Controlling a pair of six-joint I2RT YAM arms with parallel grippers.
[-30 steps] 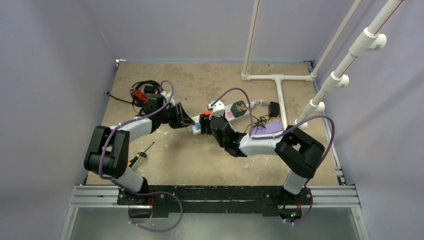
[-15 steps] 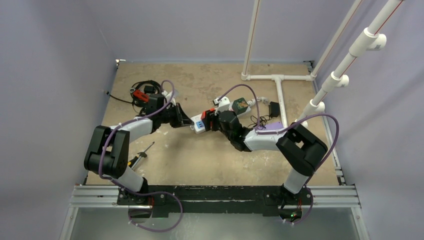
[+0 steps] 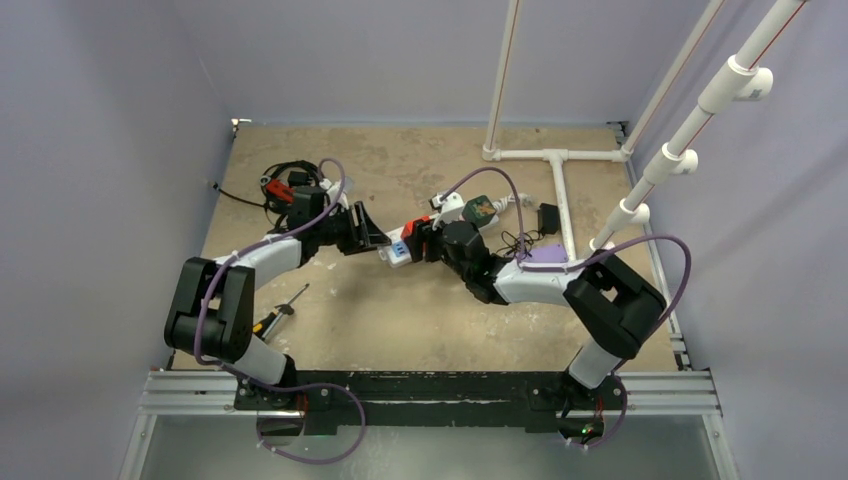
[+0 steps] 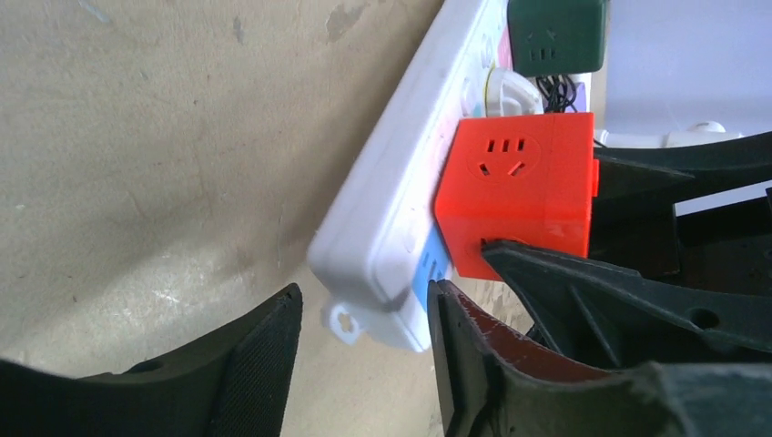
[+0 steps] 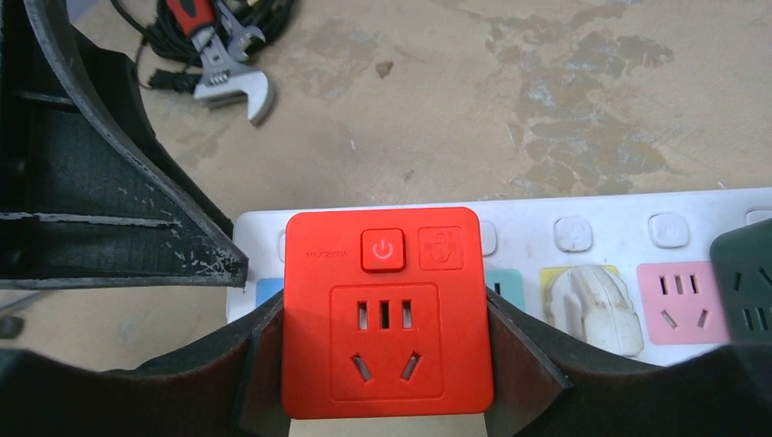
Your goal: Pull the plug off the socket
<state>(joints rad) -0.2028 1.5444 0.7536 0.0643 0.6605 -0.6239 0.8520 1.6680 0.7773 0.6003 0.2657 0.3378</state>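
now the right gripper (image 5: 387, 344) pinches the red cube plug (image 5: 385, 273) by 2 opposite sides, the plug seated on the socket (image 4: 391, 209) near its blue end. the left gripper (image 4: 364, 339) stands spread astride that end of the socket, which is held up off the table (image 3: 400, 320) between both arms.

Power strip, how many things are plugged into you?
3. A red cube adapter at the power strip's end, gripped by the right tool; a white plug next to it; a dark green adapter at the picture's right edge. More may hide beyond.
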